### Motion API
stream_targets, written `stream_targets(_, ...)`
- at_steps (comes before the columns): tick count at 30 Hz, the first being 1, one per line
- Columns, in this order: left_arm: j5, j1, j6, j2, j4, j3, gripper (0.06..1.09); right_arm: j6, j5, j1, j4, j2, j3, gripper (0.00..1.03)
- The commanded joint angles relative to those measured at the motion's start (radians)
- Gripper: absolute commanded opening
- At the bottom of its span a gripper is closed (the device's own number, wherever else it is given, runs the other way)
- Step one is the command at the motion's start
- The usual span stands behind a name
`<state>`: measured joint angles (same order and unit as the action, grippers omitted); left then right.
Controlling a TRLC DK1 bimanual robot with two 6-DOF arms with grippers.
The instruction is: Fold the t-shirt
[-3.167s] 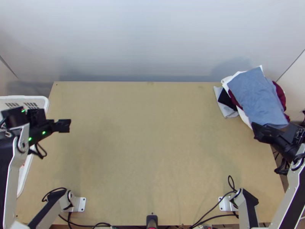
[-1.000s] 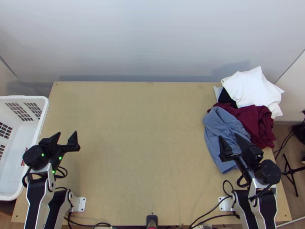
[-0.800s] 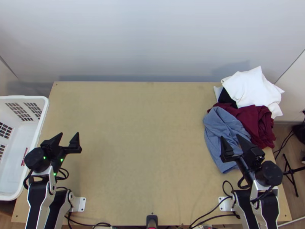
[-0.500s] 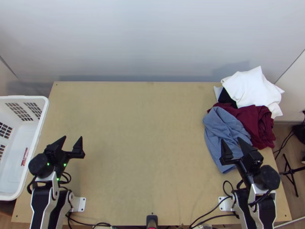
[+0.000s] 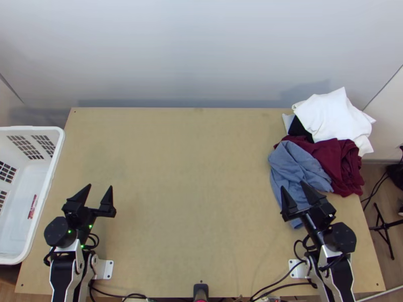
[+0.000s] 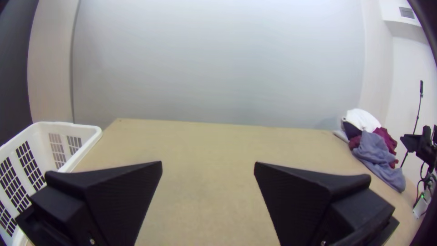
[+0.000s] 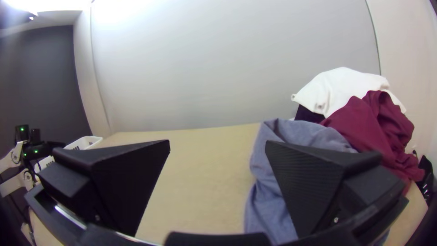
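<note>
Your two grippers stood with their fingers spread wide at the near side of the light wooden table. In the top view, your left gripper hung at the table's left, near a white plastic basket with slotted walls. Your right gripper was poised by the near end of a bunched blue garment at the table's right. A crumpled maroon garment lay against the blue one, with a white garment and a black cloth heaped beyond. You could not tell from the pile which piece was the t-shirt.
</note>
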<state>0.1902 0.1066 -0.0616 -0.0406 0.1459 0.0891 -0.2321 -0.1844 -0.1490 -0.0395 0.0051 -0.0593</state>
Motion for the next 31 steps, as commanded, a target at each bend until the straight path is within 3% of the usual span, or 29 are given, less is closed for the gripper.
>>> stream_targets(1,0.002,-0.015,-0.043,0.041,0.004,-0.034,1.04,-0.084,-0.012,-0.012,0.035,-0.007,0.032,0.99)
stream_targets(11,0.002,-0.005,-0.05,0.041,0.007,-0.034,1.04,-0.082,-0.009,0.232,0.035,-0.007,0.03,0.99)
stream_targets(31,0.002,-0.005,-0.05,0.041,0.007,-0.034,1.04,-0.082,-0.009,0.232,0.035,-0.007,0.03,0.99)
